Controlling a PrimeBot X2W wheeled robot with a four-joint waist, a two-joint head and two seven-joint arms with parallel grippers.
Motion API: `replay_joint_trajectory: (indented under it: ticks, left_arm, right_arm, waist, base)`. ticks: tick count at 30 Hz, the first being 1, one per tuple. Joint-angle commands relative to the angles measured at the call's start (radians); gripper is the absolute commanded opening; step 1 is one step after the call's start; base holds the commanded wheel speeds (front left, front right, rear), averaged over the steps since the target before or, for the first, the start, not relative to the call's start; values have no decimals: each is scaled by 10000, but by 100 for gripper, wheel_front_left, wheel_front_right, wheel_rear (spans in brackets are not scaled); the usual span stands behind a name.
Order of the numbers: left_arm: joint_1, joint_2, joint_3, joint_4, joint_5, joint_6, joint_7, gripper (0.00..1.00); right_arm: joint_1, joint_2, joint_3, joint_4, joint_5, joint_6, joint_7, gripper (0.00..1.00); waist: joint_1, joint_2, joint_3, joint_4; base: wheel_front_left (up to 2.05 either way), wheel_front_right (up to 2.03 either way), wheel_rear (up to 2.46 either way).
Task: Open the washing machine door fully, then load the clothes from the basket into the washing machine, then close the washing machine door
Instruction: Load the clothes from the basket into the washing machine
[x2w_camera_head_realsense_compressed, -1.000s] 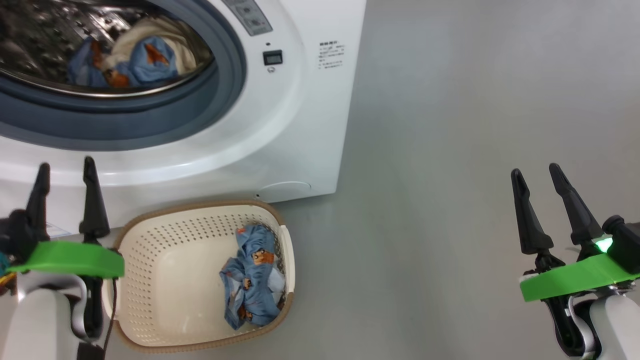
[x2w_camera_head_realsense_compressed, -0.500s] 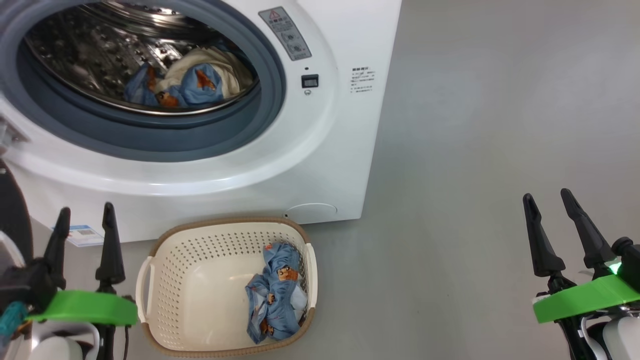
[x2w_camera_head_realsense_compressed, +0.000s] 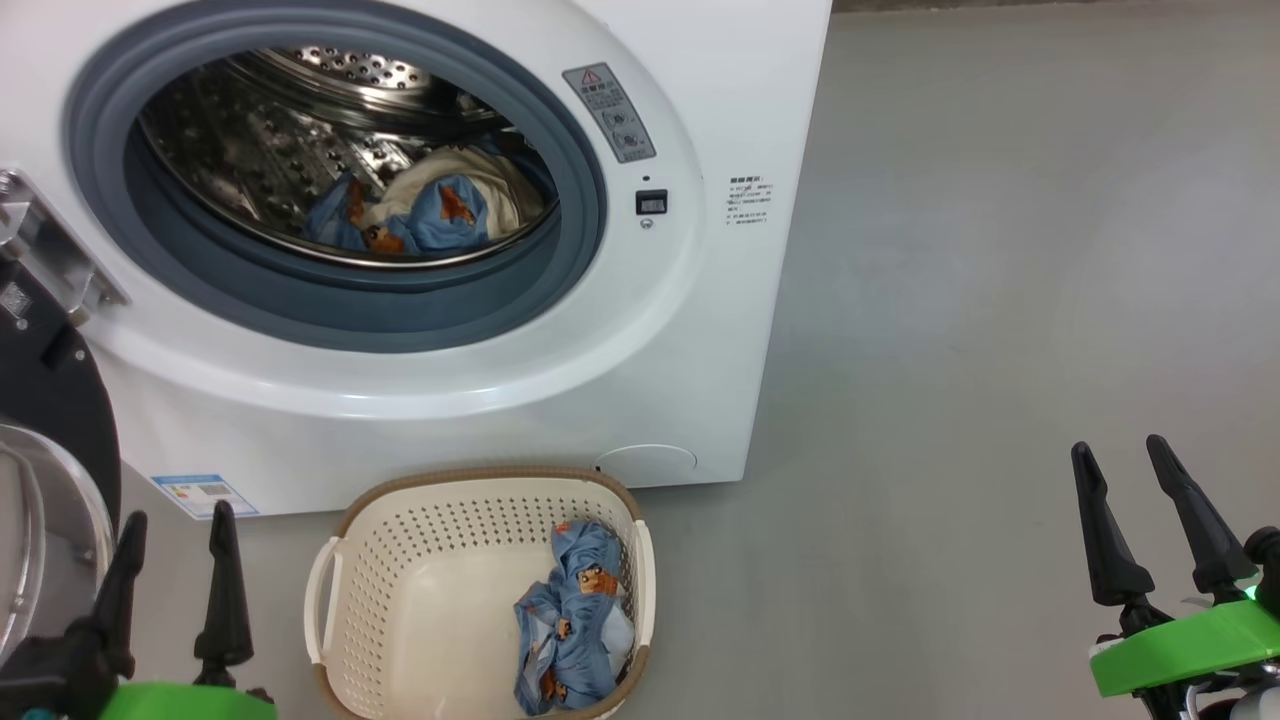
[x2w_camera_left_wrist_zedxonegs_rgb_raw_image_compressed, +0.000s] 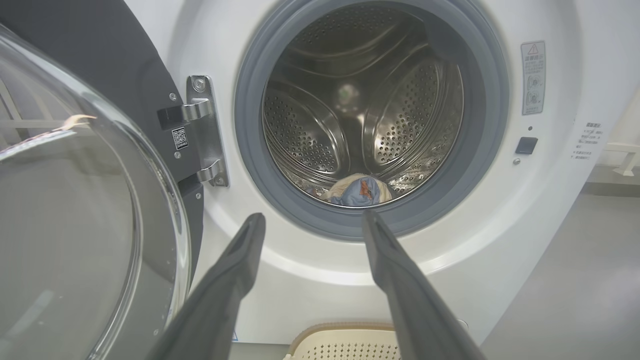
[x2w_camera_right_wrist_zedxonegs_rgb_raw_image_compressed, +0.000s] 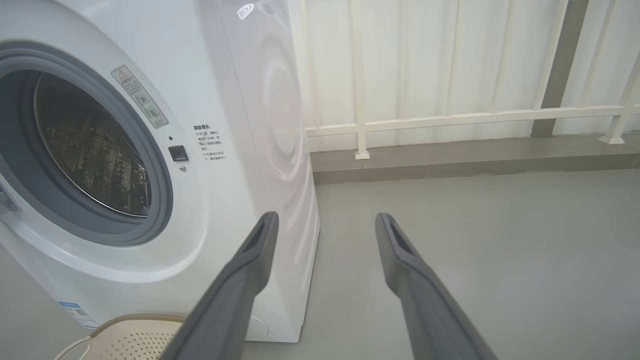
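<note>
Item: big white front-loading washing machine (x2w_camera_head_realsense_compressed: 720, 120) on the grey floor (x2w_camera_head_realsense_compressed: 1000, 300), with its steel perforated drum (x2w_camera_head_realsense_compressed: 300, 140) exposed. The large round door with the glossy black rim and clear glass bowl (x2w_camera_left_wrist_zedxonegs_rgb_raw_image_compressed: 70, 200) is swung wide on the machine's left side. One blue bear-print garment with cream parts (x2w_camera_head_realsense_compressed: 430, 205) lies at the bottom of the drum. A second blue bear-print garment (x2w_camera_head_realsense_compressed: 575, 625) lies bunched against the right end of the small cream-white perforated plastic basket with the brown woven-look rim (x2w_camera_head_realsense_compressed: 490, 476), which stands on the floor just before the machine's front. Left claw (x2w_camera_head_realsense_compressed: 178, 520): wide open, empty, just left of the basket. Right claw (x2w_camera_head_realsense_compressed: 1120, 455): wide open, empty, well apart over bare floor. Step judged in hand: loading, about half done (door-closing still to come). The next move likely calls for a claw, the left being nearer, to dip into the basket's right end, pinch the soft heap, and carry it over the grey rubber gasket (x2w_camera_head_realsense_compressed: 330, 310). The head view gives the basket's contents. The left wrist view adds the metal hinge (x2w_camera_left_wrist_zedxonegs_rgb_raw_image_compressed: 205, 130) and the drum's depth. The right wrist view adds the machine's side panel and a white railing (x2w_camera_right_wrist_zedxonegs_rgb_raw_image_compressed: 450, 117) behind.
</note>
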Motion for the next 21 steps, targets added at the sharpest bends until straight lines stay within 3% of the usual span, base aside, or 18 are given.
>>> replay_joint_trajectory:
  ticks: [1,21]
  left_arm:
    - [7,172,375,-330,-50,4,-55,100]
    - [663,36,536,-855,46,4,-55,100]
  right_arm:
    - [19,-200,102,-260,51,56,-78,100]
    - [319,-156,-10,-335,71,56,-78,100]
  waist:
    - [-1,0,-108,37]
    - [-1,0,-367,-39]
  base:
    - [0,0,0]
    - [0,0,0]
